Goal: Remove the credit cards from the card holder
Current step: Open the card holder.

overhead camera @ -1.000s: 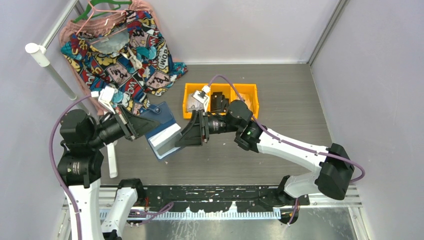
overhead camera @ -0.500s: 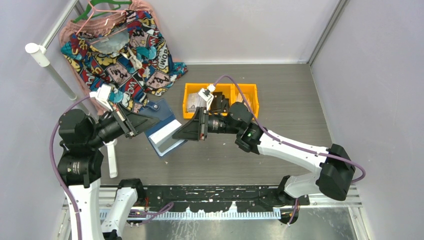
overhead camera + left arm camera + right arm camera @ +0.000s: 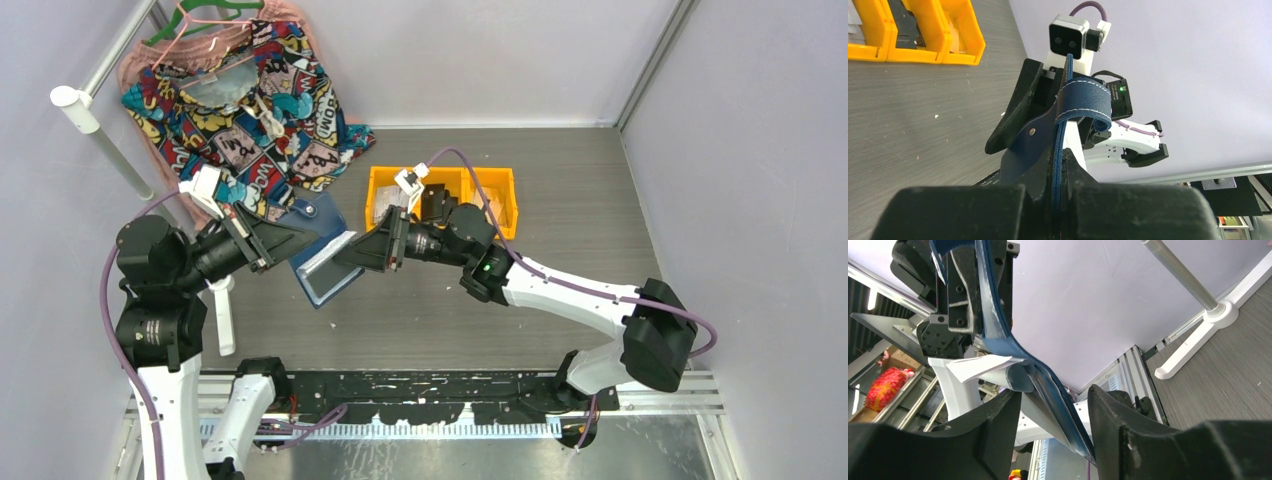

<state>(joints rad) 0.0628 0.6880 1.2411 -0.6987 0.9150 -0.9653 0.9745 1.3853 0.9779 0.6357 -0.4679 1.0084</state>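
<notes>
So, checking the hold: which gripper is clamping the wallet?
The left gripper, jaws shut on the wallet; the right gripper's jaws stand open around its other flap.

Yellow bins [image 3: 508,205] (dark items [image 3: 436,205] inside) on grey table [image 3: 580,220], comic-print garment [image 3: 250,110] far left, white stand [image 3: 223,318] near left edge.

Looks like matt navy leather, pale-stitched, with a metal snap: the card holder [image 3: 1083,102] clamped in the left gripper [image 3: 1057,170]. Matt black, grainy plastic on that gripper and on the right gripper [image 3: 1055,410]. Ahead of the left gripper, glossy yellow plastic bins [image 3: 960,52] on a matt grey wood-grain table [image 3: 923,110]
</notes>
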